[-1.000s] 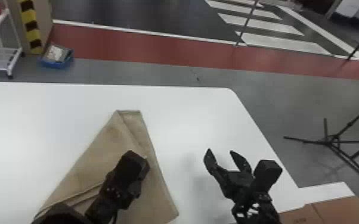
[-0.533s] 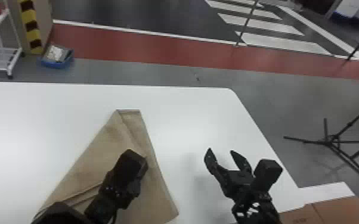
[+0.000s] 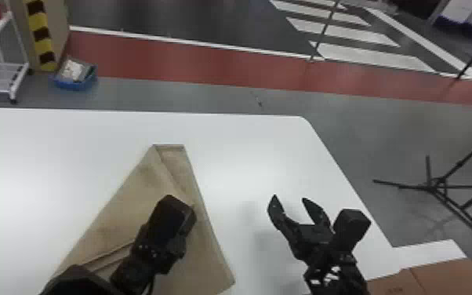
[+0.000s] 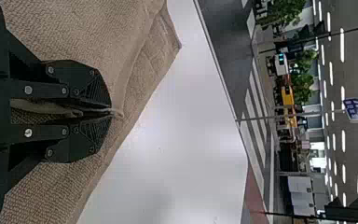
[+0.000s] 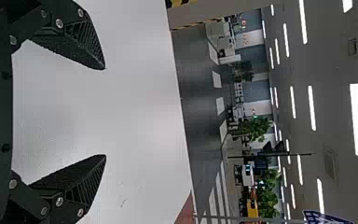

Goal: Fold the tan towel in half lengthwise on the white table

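Note:
The tan towel lies on the white table with a folded flap and a narrow far end. My left gripper is over its right part, fingertips hidden there by the gripper's body. In the left wrist view my left gripper is shut on a pinched ridge of the towel, cloth showing between its fingers. To the right of the towel, apart from it, my right gripper is open above the table. The right wrist view has my right gripper with its fingers wide apart and nothing between them.
A brown cardboard box sits at the near right, by the table's corner. Beyond the table, a black tripod stands on the floor at right, and a blue bin and a white rack are at far left.

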Tool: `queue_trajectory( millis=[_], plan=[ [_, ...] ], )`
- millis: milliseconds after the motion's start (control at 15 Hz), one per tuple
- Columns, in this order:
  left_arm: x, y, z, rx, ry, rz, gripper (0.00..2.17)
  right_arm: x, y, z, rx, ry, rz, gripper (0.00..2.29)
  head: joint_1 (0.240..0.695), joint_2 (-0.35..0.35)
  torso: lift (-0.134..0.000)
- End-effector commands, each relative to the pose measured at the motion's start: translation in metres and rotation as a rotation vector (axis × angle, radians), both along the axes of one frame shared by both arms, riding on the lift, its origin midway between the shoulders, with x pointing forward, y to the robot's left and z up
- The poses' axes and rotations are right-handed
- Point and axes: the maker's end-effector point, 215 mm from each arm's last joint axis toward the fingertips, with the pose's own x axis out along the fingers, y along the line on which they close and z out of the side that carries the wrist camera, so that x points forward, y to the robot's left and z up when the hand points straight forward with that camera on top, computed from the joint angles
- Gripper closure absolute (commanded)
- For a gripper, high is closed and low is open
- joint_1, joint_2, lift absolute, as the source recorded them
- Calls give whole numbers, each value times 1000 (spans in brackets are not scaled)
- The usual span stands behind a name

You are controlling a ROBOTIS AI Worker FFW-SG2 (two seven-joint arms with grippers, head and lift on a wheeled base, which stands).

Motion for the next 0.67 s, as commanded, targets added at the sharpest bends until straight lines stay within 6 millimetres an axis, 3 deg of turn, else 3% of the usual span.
queue_trajectory(
  millis=[0,267,333,400,600],
  plan=[
    [-1,-3,1,-9,5,-4,984,1,2,1,1,-2,3,238,695,-350,-123],
    [3,7,21,-55,3,26,1004,1,6,2,-3,-1,13,238,695,-350,-123],
    [4,12,32,-86,8,44,1393,2,8,2,-2,-3,16,238,695,-350,-123],
    [5,25,35,-94,29,70,1528,3,11,3,1,-4,22,238,695,-350,-123],
    [17,49,54,-113,4,112,1531,5,38,5,0,-4,67,238,695,-350,-123]
  ],
)
